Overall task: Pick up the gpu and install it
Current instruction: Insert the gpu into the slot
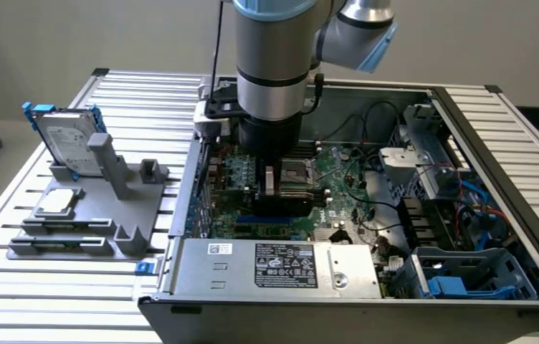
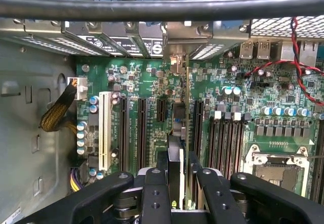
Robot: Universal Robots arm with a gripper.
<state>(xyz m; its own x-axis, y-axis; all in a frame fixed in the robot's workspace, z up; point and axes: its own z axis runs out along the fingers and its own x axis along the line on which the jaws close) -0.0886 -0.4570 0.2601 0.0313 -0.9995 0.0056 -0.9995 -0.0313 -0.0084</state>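
The gpu [image 2: 175, 158] stands on edge between my fingers, a thin card running toward the slot openings at the case's rear wall. My gripper [image 2: 181, 181] is shut on it, one black finger [image 2: 155, 193] on each side. The card hangs directly over the black expansion slots of the green motherboard [image 2: 147, 82]; I cannot tell whether its edge sits in a slot. In the exterior view my gripper [image 1: 275, 199] reaches straight down into the open computer case [image 1: 499, 143], with the gpu [image 1: 269, 179] showing as a grey sliver between the fingers.
A grey holder [image 1: 88, 229] at the exterior view's left carries a silver hard drive with a blue caddy [image 1: 64, 140] and a small CPU chip [image 1: 59, 202]. Inside the case are the power supply [image 1: 279, 265], the CPU socket [image 2: 276, 168], a white slot [image 2: 105, 130] and red wires [image 2: 298, 57].
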